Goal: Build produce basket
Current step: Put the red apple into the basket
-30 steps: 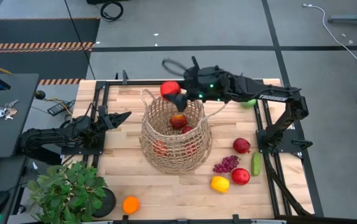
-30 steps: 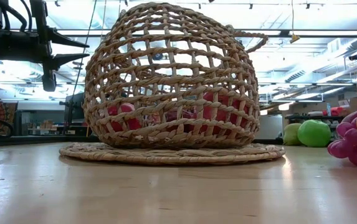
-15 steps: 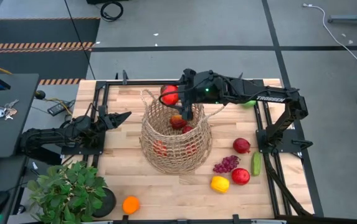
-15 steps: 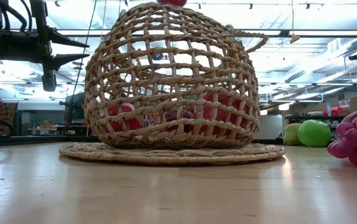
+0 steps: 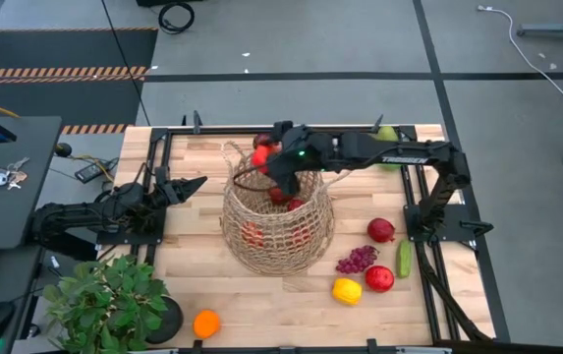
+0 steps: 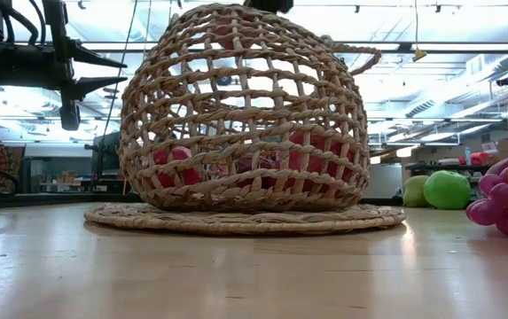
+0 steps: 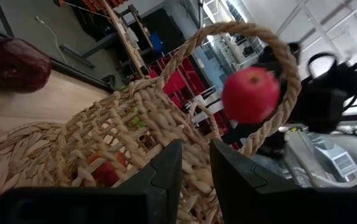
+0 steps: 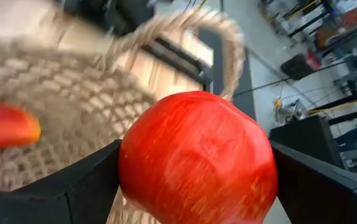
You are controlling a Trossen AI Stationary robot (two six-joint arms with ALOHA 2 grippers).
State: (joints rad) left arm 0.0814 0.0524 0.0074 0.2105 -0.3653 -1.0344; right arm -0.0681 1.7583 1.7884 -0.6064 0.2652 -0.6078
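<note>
right gripper (image 5: 273, 162) clamps red apple (image 8: 197, 158) | over basket (image 5: 276, 231) rim | left gripper (image 5: 195, 184) nearly closed, beside basket

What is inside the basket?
Red fruit lies on the basket floor, showing through the weave. The right end effector holds an apple at its mouth. Pieces beneath it are hidden.

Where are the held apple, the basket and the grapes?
apple (image 8: 197, 155), right wrist view, middle of its red skin, between the right gripper's fingers.
basket (image 6: 245, 115), low view, front wall of the weave.
grapes (image 5: 357, 260), high view, middle of the purple bunch.
</note>
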